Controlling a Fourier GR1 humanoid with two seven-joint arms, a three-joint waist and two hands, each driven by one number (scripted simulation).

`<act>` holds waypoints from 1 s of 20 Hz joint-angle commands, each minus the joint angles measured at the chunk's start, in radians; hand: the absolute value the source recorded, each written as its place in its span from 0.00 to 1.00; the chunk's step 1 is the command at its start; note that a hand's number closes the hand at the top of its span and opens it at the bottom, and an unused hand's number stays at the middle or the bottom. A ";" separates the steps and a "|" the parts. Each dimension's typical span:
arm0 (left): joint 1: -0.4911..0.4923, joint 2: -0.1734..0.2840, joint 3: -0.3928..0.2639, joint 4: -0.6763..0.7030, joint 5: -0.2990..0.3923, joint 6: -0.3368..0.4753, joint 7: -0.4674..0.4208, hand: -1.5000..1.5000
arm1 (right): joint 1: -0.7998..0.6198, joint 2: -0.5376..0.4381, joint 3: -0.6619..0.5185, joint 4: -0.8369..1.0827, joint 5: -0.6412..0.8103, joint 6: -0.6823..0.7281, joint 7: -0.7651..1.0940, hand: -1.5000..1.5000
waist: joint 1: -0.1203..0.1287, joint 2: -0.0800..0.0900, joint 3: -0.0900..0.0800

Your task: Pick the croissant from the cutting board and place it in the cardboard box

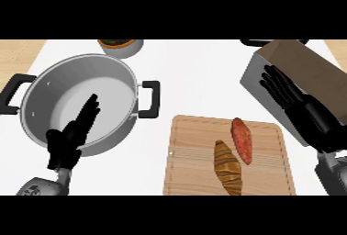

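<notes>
- The croissant (228, 168) lies untouched on the cutting board (193, 156), its long body running toward the board's near edge, so I judge the pick has not begun and the reach is the step in hand.
- Just beside the croissant, toward the right hand's side, lies a reddish sausage-like piece (242, 140); the two look nearly touching at their middle, though I cannot tell for certain.
- The right hand (305, 112) hangs over the cardboard box (298, 57), fingers (274, 82) straight and spread wide, holding nothing; their tips point away from the robot, toward the box's far end.
- From those fingers the croissant sits behind the wrist and off toward the left hand's side, well apart.
- The left hand (68, 137) shows over the near rim of the steel pot (81, 98), fingers straight and close together, holding nothing, resting.
- A small bowl (120, 45) stands beyond the pot on the white counter (196, 78), far from either hand's fingers.
- The next move, as I judge it, calls for the right hand to draw back from the box, come over the board and close its fingers across the croissant's width.
- The risk is catching the reddish piece along with it, so the fingers should come down on the croissant's outer side and near end.
- The box stands open and close to the board, so the carry afterwards should be short.
</notes>
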 commanded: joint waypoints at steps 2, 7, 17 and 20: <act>-0.045 0.060 0.010 -0.046 -0.056 -0.032 -0.026 0.50 | 0.028 -0.054 -0.093 -0.139 -0.018 -0.014 0.007 0.00 | -0.027 0.003 -0.030; -0.080 0.139 0.015 -0.101 -0.085 -0.097 -0.110 0.50 | 0.009 -0.327 -0.204 -0.154 0.198 0.010 0.009 0.00 | -0.061 -0.006 -0.034; -0.132 0.099 0.024 -0.039 -0.097 -0.182 -0.164 0.50 | 0.246 -0.271 -0.205 -0.209 0.465 0.031 -0.407 0.00 | -0.018 0.010 -0.030; -0.126 0.112 0.033 -0.047 -0.115 -0.189 -0.154 0.50 | 0.208 -0.297 -0.145 -0.320 0.544 0.030 -0.267 0.00 | -0.008 0.009 -0.031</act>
